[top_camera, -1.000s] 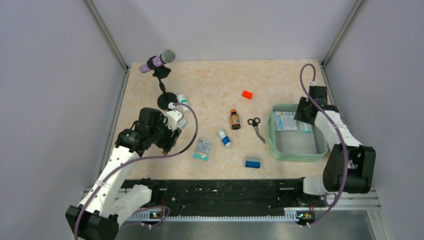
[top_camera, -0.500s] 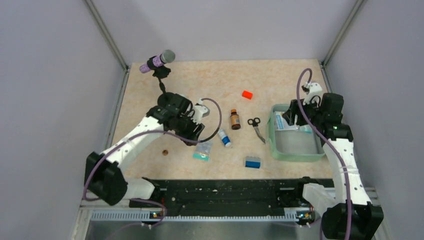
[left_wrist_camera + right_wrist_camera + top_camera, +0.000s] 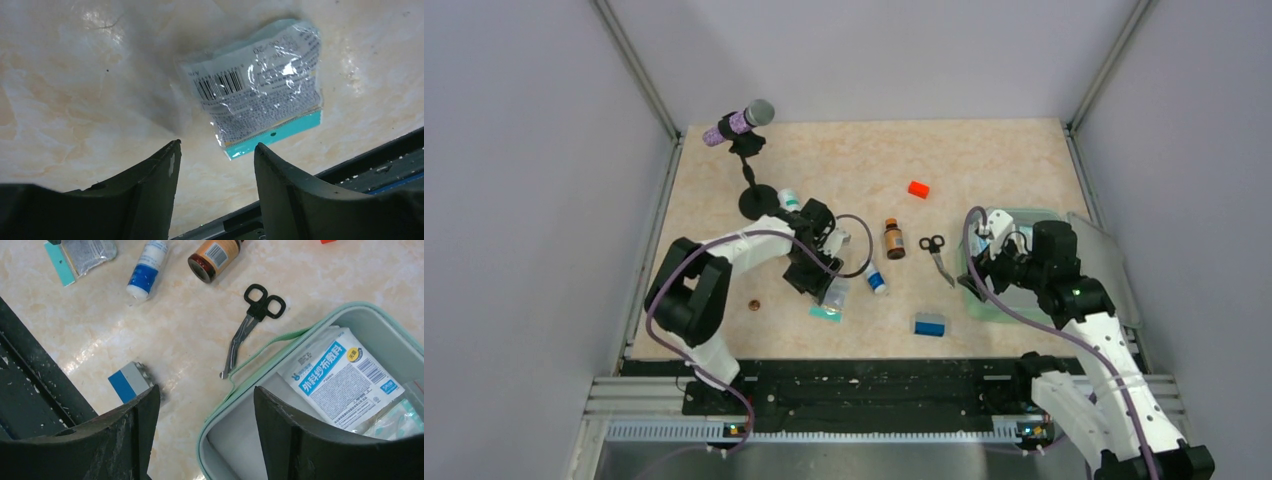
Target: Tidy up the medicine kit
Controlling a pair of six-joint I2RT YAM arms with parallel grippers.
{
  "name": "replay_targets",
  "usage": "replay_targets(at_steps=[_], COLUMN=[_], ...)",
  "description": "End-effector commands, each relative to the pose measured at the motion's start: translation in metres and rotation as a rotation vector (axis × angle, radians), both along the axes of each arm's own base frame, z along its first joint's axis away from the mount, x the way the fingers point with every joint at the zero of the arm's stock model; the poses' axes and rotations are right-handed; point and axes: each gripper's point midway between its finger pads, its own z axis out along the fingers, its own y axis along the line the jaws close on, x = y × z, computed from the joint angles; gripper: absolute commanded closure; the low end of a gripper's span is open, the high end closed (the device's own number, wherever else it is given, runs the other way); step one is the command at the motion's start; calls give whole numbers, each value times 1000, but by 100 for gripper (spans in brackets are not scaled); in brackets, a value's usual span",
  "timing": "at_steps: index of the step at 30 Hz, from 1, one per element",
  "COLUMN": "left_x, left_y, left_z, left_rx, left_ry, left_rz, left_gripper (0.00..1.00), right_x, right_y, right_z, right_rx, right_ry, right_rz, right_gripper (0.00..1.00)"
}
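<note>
Mint-green medicine kit (image 3: 372, 327); teal-edged clear sachet (image 3: 260, 95) (barcode printed); black scissors (image 3: 250, 325).

Sachet (image 3: 257, 85) lay flat, bare tabletop (image 3: 75, 90) all round; left jaws, spread, had clear path. Scissors (image 3: 252, 322) lay just beside medicine kit (image 3: 235, 385) wall, crowding that side. Kit's near part was bare; packets (image 3: 345, 375) filled far part. Blue block (image 3: 127, 382) stood apart.

Table (image 3: 844, 160), right side: medicine kit (image 3: 370, 325), with a printed packet (image 3: 345, 377) lying inside it. Scissors (image 3: 936, 255) lie just left of the kit, medicine bottle (image 3: 894, 239) left of those. Far block (image 3: 918, 189) sits behind them, near block (image 3: 929, 324) in front. Small tube (image 3: 875, 277) lies left of centre, sachet (image 3: 829, 298) to its left.
</note>
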Motion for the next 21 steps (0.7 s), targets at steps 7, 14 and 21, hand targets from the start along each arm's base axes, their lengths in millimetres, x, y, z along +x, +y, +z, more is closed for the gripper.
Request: replay_targets(at_steps=[7, 14, 21], left_x=[26, 27, 75], left_y=[-16, -27, -31], left_z=[-19, -5, 46], left_rx=[25, -2, -1], left_ry=[4, 27, -212], left_rz=[47, 10, -56], left_gripper=[43, 46, 43], right_x=[-2, -3, -4], right_y=[-5, -5, -6], right_z=[-2, -2, -6], right_rx=[-40, -42, -49], right_ry=[-50, -56, -57], right_rz=[13, 14, 14], right_gripper=[32, 32, 32])
